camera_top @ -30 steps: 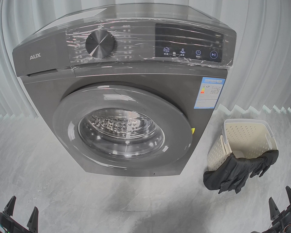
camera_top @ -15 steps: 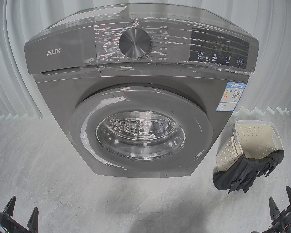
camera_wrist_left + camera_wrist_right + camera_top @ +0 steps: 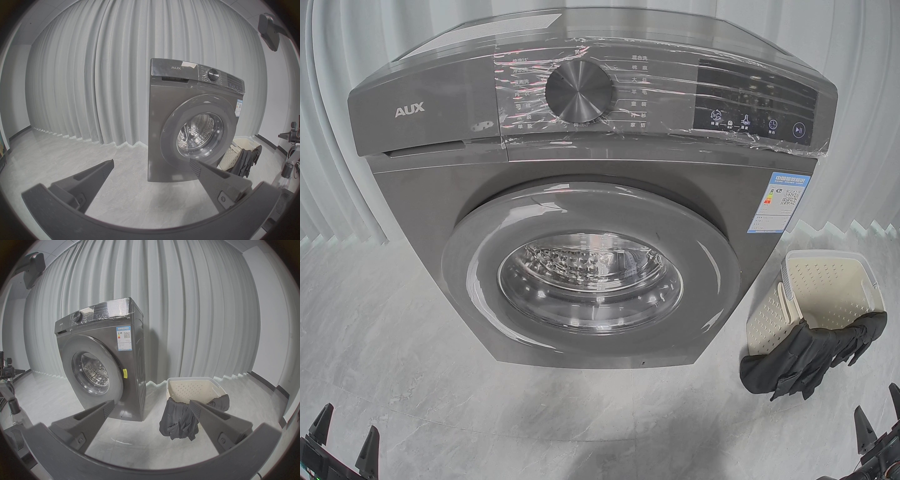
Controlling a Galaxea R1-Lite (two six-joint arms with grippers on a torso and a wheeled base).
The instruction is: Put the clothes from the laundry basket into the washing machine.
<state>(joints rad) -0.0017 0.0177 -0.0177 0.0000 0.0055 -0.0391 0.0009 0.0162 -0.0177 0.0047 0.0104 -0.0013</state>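
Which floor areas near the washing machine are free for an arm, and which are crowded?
Free: the floor in front of the washing machine, and the stretch left of it, up to the curtain. Crowded: the right side, where the laundry basket stands close by, black clothes draped over its rim.

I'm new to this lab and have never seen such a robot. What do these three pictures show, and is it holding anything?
This is a two-armed robot. One picture comes from a camera on its head, looking down. The other two come from cameras on its wrists, each looking past its own arm's dark prongs. Those prongs, the left tool and right tool, are open and hold nothing. On the floor stands a grey washing machine, its round door shut. Beside it, on the robot's right, sits a cream laundry basket with dark clothes draped over its near rim.
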